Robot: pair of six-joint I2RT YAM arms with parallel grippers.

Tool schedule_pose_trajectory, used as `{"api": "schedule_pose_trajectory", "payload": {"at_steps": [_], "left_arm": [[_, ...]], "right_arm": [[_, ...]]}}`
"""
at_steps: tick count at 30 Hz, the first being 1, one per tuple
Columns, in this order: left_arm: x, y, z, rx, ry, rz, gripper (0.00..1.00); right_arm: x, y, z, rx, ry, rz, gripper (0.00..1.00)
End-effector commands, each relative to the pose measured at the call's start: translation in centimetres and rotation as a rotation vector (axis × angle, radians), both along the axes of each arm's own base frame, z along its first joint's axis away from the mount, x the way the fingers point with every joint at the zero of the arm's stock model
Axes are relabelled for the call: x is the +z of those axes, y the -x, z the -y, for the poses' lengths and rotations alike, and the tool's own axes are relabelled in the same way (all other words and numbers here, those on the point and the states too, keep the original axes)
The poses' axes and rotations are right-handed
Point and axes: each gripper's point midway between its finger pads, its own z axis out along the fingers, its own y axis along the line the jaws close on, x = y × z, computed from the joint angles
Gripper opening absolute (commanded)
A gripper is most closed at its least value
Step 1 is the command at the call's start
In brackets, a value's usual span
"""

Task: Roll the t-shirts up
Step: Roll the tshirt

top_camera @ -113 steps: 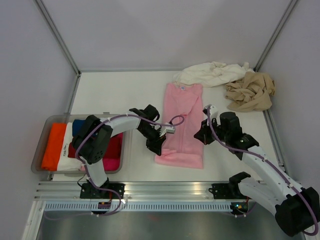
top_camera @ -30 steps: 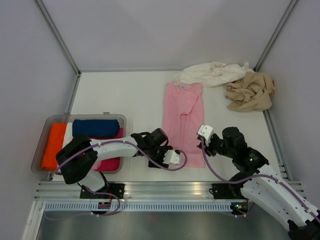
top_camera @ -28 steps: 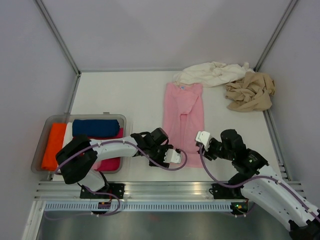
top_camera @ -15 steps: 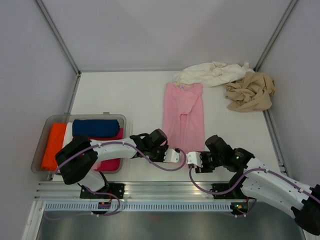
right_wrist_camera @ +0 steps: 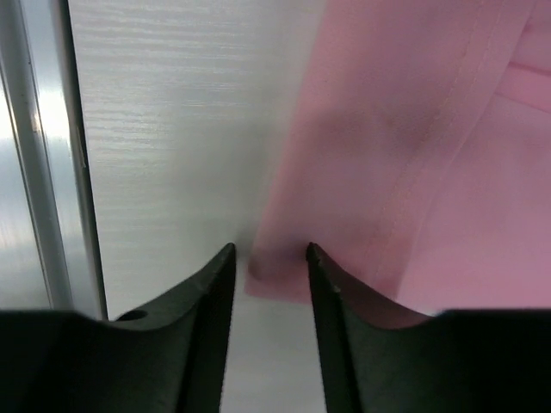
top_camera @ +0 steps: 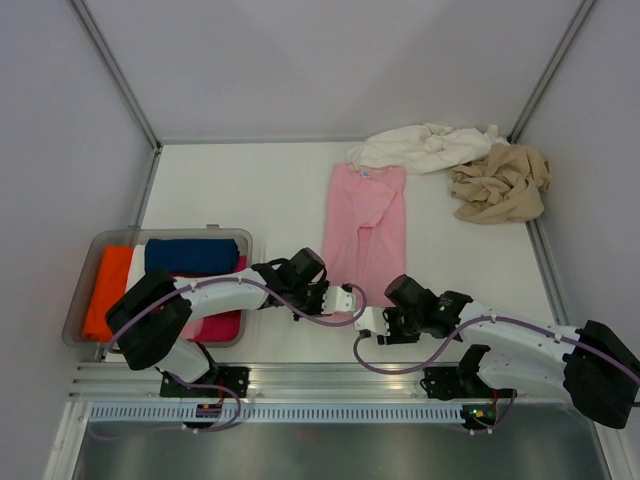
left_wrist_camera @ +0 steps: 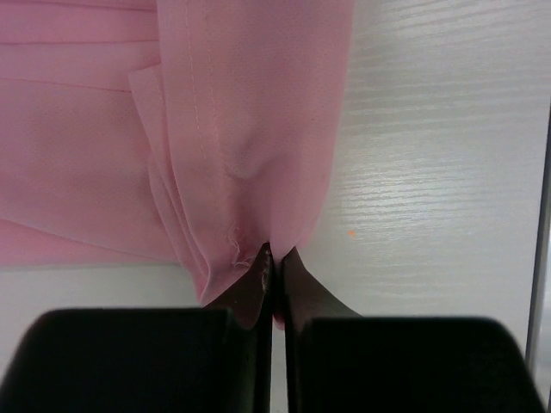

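**Both Arms Take the Near Hem of the Pink Shirt**

At the table's (top_camera: 240, 190) near edge, the left gripper (left_wrist_camera: 274, 258) is pinched tight on the near hem of the pink shirt (top_camera: 368, 225), the layered cloth bunching into its closed tips; just beside it, the right gripper (right_wrist_camera: 269, 254) stands with its jaws apart, astride the hem's other corner but not yet clamped on it. The pairing looks deliberate; a roll probably has to start from this end, and a hold on each corner would keep the first turn even. To the left sits the tray (top_camera: 90, 262) of folded garments, well apart from the work; beyond the grippers the pink shirt lies flat in a narrow lengthwise fold, collar at the far end. In the far right corner the cream shirt (top_camera: 425, 145) and tan shirt (top_camera: 500, 185) wait in crumpled heaps, touching each other.

Against the view a second ago, the left jaws, then open, have shut on the hem; the right arm has swung low from the shirt's right edge to its near corner; nearly four seconds back both grippers flanked the shirt at mid-length.
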Motion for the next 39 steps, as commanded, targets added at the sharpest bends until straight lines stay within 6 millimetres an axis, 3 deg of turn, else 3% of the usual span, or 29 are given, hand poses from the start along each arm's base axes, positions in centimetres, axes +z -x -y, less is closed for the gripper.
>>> {"api": "schedule_pose_trajectory", "payload": {"at_steps": [1, 2, 6, 10, 13, 14, 19, 29, 34, 37, 39], "left_arm": [[1.3, 1.9, 0.8, -0.074, 0.06, -0.057, 0.02], [1.4, 2.1, 0.8, -0.082, 0.066, -0.069, 0.02], [2.0, 3.6, 0.2, -0.111, 0.078, -0.158, 0.02], [3.2, 5.5, -1.7, -0.139, 0.048, -0.262, 0.02], [4.5, 5.7, -2.7, -0.134, 0.058, -0.315, 0.02], [4.8, 6.4, -3.5, -0.127, 0.039, -0.356, 0.02], [6.4, 6.1, -3.5, -0.104, 0.08, -0.446, 0.03], [4.2, 2.1, -3.9, -0.012, 0.03, -0.513, 0.07], [3.5, 0.5, -3.6, 0.036, 0.006, -0.539, 0.11], [3.5, -0.6, -3.1, 0.052, 0.008, -0.549, 0.1], [3.6, -1.2, -2.8, 0.051, 0.013, -0.544, 0.1]], "right_arm": [[-0.8, -0.7, 0.7, -0.045, 0.04, 0.018, 0.42], [-0.8, -0.8, 0.4, -0.047, 0.031, 0.022, 0.24], [-0.1, -0.4, -0.7, -0.029, -0.007, -0.016, 0.0], [3.4, 0.2, -3.7, 0.001, -0.135, -0.084, 0.0], [5.5, 2.1, -4.9, 0.051, -0.221, -0.193, 0.0], [5.7, 2.6, -4.7, 0.077, -0.22, -0.213, 0.01], [5.3, 3.0, -5.0, 0.116, -0.211, -0.277, 0.0], [6.4, -1.9, -3.9, -0.116, -0.312, -0.29, 0.0], [6.0, -3.0, -3.9, -0.186, -0.302, -0.275, 0.02], [5.9, -4.5, -3.7, -0.257, -0.31, -0.247, 0.07], [6.0, -5.3, -3.4, -0.316, -0.318, -0.231, 0.25]]}}
